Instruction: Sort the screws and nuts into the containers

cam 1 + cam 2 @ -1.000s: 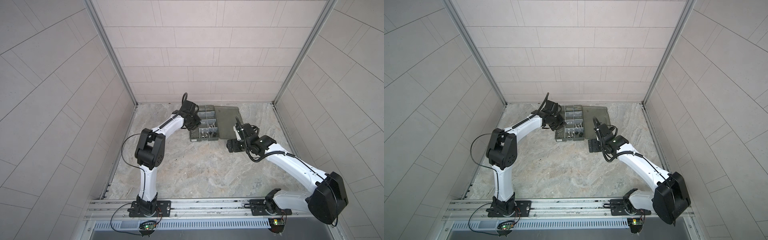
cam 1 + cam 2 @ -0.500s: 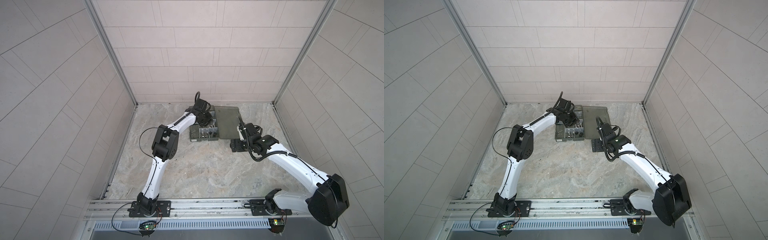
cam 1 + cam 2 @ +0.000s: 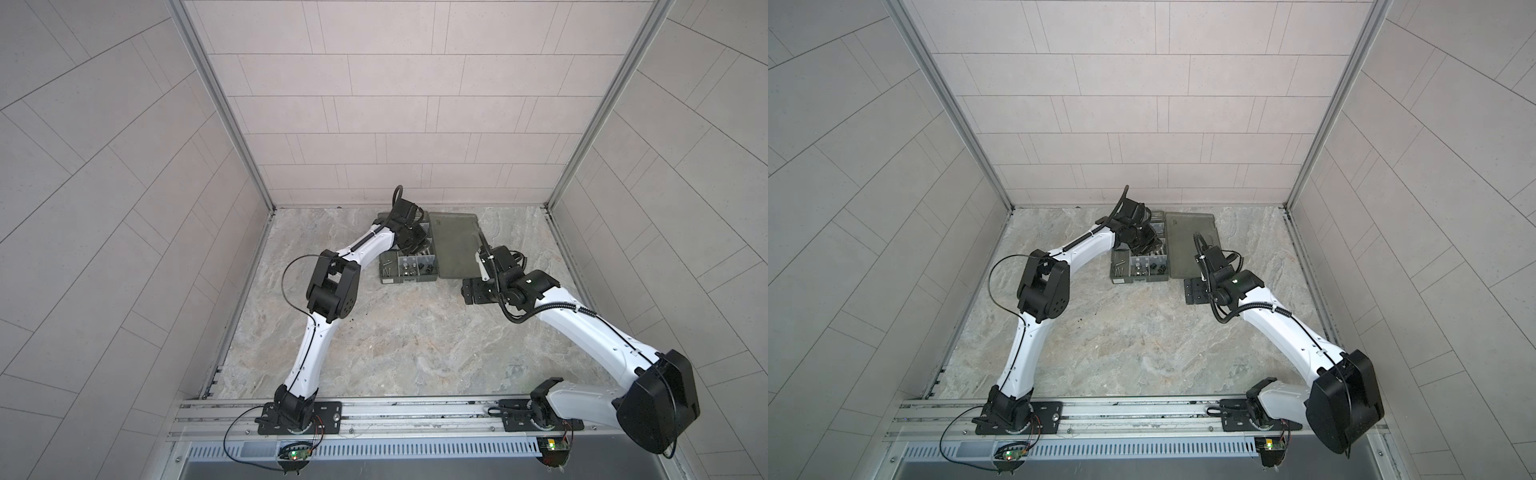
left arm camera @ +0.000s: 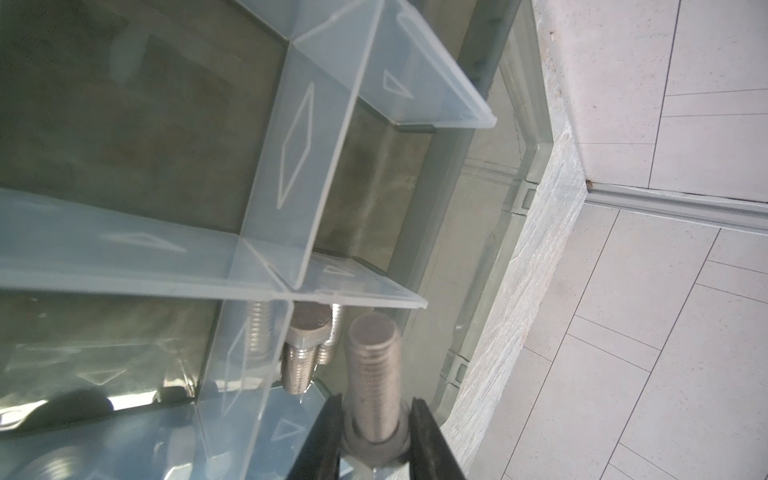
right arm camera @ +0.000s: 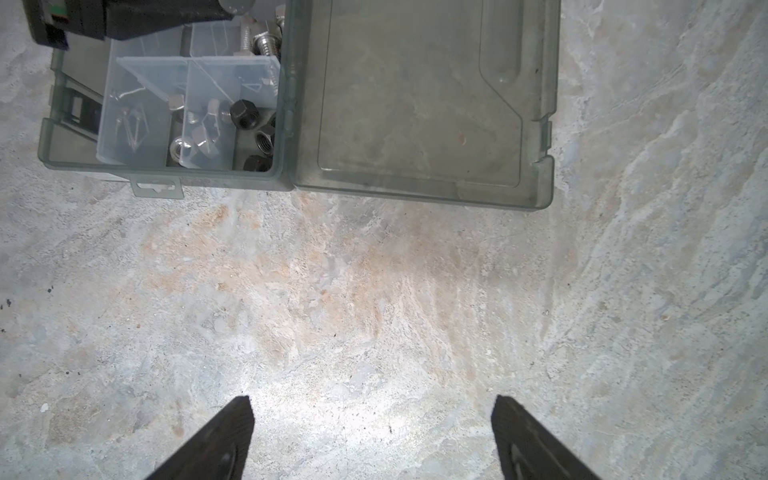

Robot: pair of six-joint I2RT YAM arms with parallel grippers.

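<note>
Left arm (image 3: 368, 246) over open organizer box (image 3: 409, 280); right arm (image 3: 582, 328) beside lid (image 3: 453, 245).

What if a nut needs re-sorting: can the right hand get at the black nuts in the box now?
Probably yes: the right hand is open and empty; the black nuts lie uncovered in the box's near corner, lid folded flat aside.
</note>
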